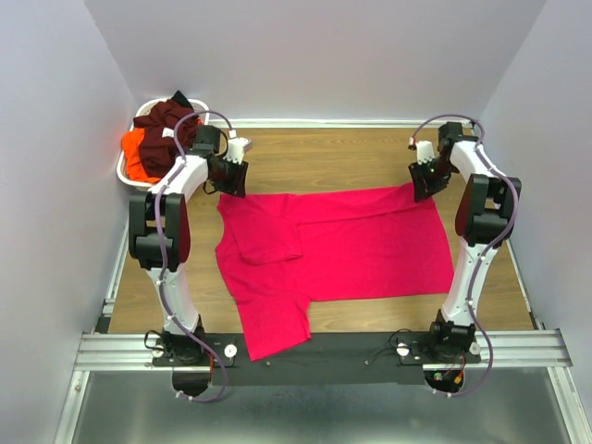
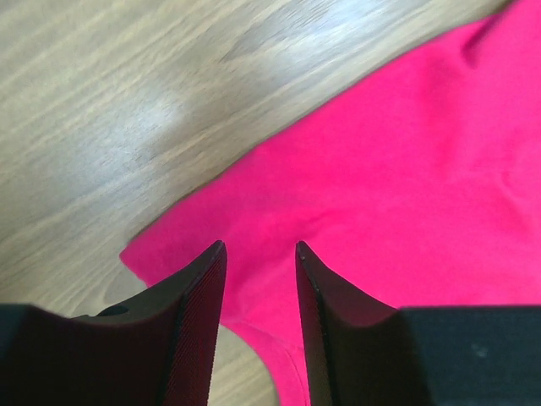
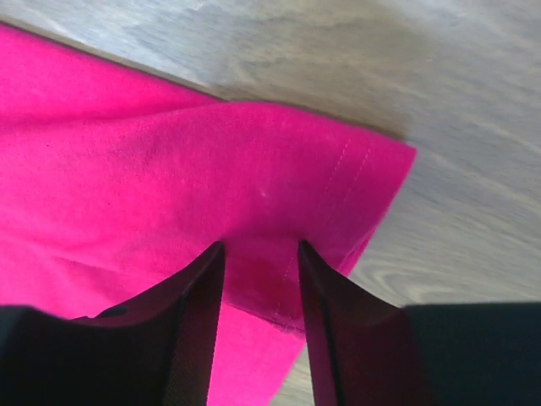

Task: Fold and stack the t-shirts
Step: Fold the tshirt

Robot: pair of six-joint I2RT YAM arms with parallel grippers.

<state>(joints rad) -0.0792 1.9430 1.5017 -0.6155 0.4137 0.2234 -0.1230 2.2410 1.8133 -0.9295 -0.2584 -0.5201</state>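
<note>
**Both arms at the far corners of the pink-red shirt, ready to grip**

Closest to the arm bases, one sleeve point(image 1: 275, 326) of the pink-red shirt point(image 1: 370, 245) reaches to the near edge of the desk point(image 1: 324, 153). Behind it the body of the shirt lies spread flat across the middle. Its left part looks doubled over, with a second sleeve lying on top.

Further back, the two arms reach to the shirt's far edge. The left fingers point(image 1: 229, 176) are over the far left corner. From the left wrist they stand apart, with the corner's cloth showing in the gap and bare wood just beyond. I cannot tell whether they touch the cloth.

The right fingers point(image 1: 425, 181) are at the far right corner. From the right wrist they are also apart, straddling the stitched hem where the cloth humps up a little. They closed on it a moment ago and are now opening.

At the far left corner of the desk sits a white basket point(image 1: 122, 172) holding a maroon shirt point(image 1: 166, 118) and an orange shirt point(image 1: 139, 153), both unfolded.

The step in hand appears to be taking hold of the far edge to spread the shirt out. This is early in the task, as no stack exists yet.

Next, both pairs of fingers would likely need to close on their corners. They would then lift together and draw the edge further toward the far side evenly, so the cloth does not skew.
</note>
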